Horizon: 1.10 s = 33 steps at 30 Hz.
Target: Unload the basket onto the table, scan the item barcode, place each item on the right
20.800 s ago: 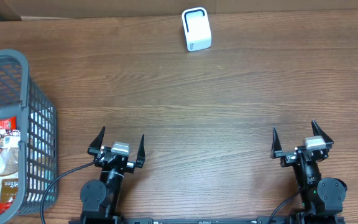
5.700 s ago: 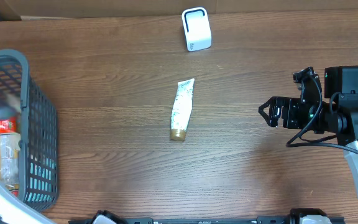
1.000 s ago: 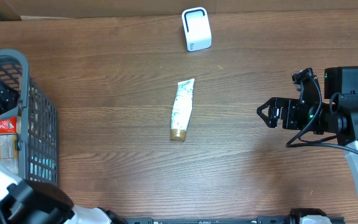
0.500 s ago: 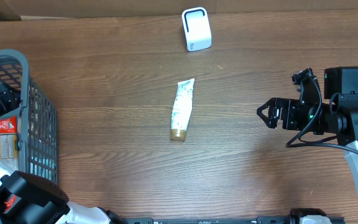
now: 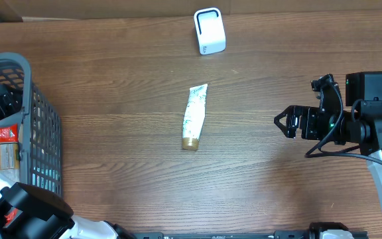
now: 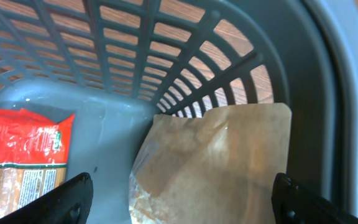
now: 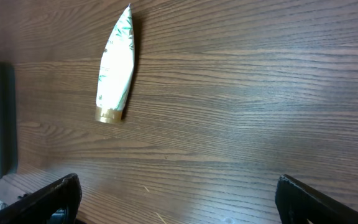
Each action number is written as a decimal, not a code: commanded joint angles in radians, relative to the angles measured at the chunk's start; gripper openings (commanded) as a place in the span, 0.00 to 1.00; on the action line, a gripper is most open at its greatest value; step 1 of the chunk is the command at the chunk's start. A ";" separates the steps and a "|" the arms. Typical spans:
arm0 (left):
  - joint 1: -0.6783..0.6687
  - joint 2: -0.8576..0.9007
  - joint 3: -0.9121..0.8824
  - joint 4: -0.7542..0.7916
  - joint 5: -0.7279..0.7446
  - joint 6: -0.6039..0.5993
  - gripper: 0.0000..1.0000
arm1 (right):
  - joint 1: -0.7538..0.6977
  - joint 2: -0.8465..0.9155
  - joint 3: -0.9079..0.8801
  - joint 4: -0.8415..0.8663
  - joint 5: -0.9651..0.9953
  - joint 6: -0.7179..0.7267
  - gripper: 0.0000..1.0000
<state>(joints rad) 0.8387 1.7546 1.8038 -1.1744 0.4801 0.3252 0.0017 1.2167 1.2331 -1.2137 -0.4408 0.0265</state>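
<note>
mostly cropped left end effector (image 6: pixel 180 198)

The objects are showing clearly, but the small print on the red packet (image 6: pixel 23 134) in the basket (image 6: pixel 328 74), the green-patterned tube (image 5: pixel 194 113) and the far scanner (image 5: pixel 209 31) is too fine to read.

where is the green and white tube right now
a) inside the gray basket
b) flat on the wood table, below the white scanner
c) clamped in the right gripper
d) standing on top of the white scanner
b: in the overhead view the tube lies flat on the bare table, apart from the scanner and well clear of the basket, with nothing holding it.
</note>
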 commanded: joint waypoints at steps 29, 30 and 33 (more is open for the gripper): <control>-0.008 0.125 -0.017 -0.106 -0.073 0.008 0.79 | 0.003 -0.002 0.025 0.011 -0.005 0.000 1.00; -0.008 0.134 -0.017 -0.108 -0.073 0.008 0.79 | 0.003 -0.002 0.025 0.011 -0.005 0.000 1.00; -0.008 0.156 -0.017 -0.111 -0.072 0.008 0.79 | 0.003 -0.002 0.025 0.011 -0.005 0.000 1.00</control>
<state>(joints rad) 0.8371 1.8790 1.7973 -1.2800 0.4179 0.3290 0.0017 1.2167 1.2331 -1.2049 -0.4412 0.0265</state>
